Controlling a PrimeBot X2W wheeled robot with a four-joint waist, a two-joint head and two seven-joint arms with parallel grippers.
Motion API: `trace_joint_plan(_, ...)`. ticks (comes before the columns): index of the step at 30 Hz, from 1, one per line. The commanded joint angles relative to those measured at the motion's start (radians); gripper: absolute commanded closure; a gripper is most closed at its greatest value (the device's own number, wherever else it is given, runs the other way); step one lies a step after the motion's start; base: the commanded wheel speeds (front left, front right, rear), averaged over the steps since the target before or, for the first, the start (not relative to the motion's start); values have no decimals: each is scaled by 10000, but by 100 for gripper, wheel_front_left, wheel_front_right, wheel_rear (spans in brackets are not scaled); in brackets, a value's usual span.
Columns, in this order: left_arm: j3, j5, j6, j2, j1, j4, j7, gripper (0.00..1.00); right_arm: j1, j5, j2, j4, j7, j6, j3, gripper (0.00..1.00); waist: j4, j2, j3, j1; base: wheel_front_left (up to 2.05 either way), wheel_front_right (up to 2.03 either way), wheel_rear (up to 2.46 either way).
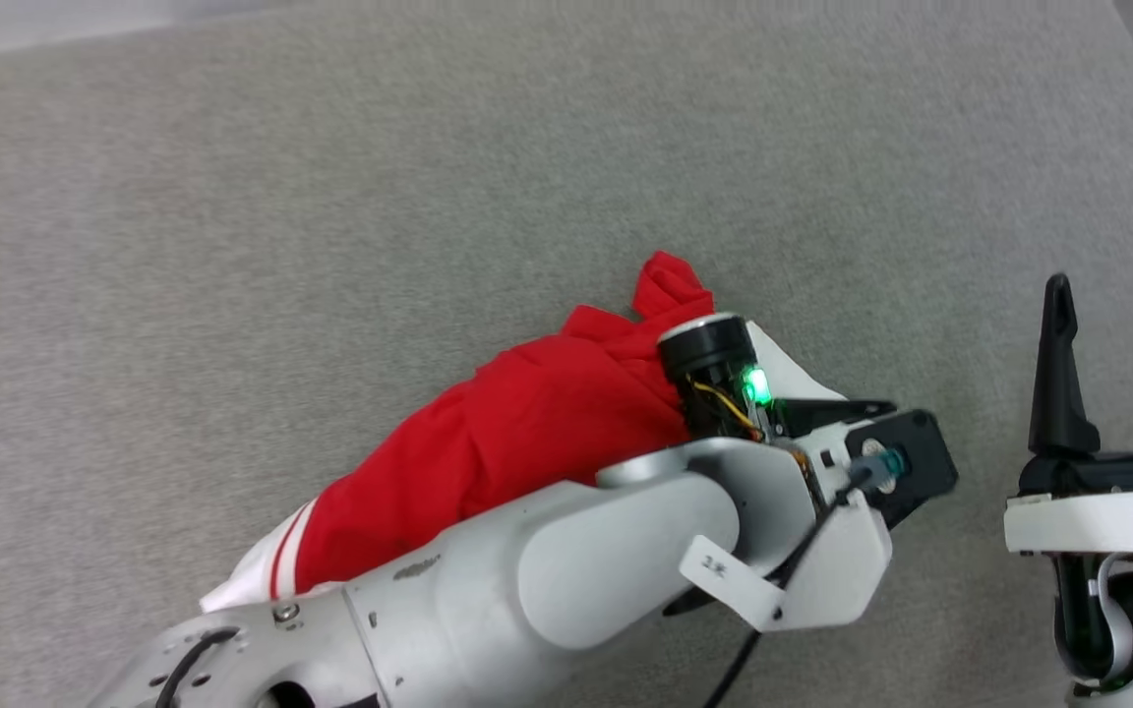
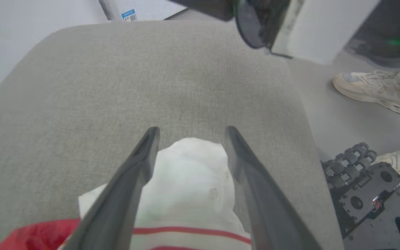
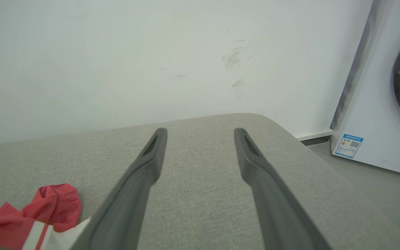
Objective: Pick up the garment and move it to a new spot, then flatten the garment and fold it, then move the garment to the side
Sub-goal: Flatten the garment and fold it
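Head view: garment (image 1: 527,433) crumpled on the surface (image 1: 330,147). Left wrist view: left jaws parted, its white sleeve (image 2: 189,173) loose between them. Right wrist view: right jaws parted, empty, garment off to their left. Flattening, folding likely remain.

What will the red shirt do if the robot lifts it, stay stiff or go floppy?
Probably floppy: the garment lies bunched in soft folds on the grey cushion, so it would likely droop. It looks like thin cloth, so it is likely light. It probably won't roll; the cushion's weave looks grippy.
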Motion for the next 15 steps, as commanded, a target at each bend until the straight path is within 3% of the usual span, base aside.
trace_joint_plan(1, 20, -211, -6, -20, -168, 186, -821, 0, 217, -135, 21, 27, -19, -11, -60, 0, 453, -1, -541, 0, 0, 0, 0)
trace_joint_plan(4, 162, -434, -6, -51, -409, 710, -2100, 0, 493, -274, 20, 60, -19, -11, -33, 0, 754, -1, -980, 0, 0, 0, 0)
trace_joint_plan(7, 477, -371, 275, -59, -319, 1211, -3128, 0, 747, -365, 21, 91, -19, -11, -14, 0, 1029, -1, -1396, 0, 0, 0, 0)
trace_joint_plan(15, 1478, -354, 1760, 767, 457, 1452, -4826, 0, 1351, -546, 20, 153, -19, -11, -43, 0, 1771, -1, -2253, 0, 0, 0, 0)
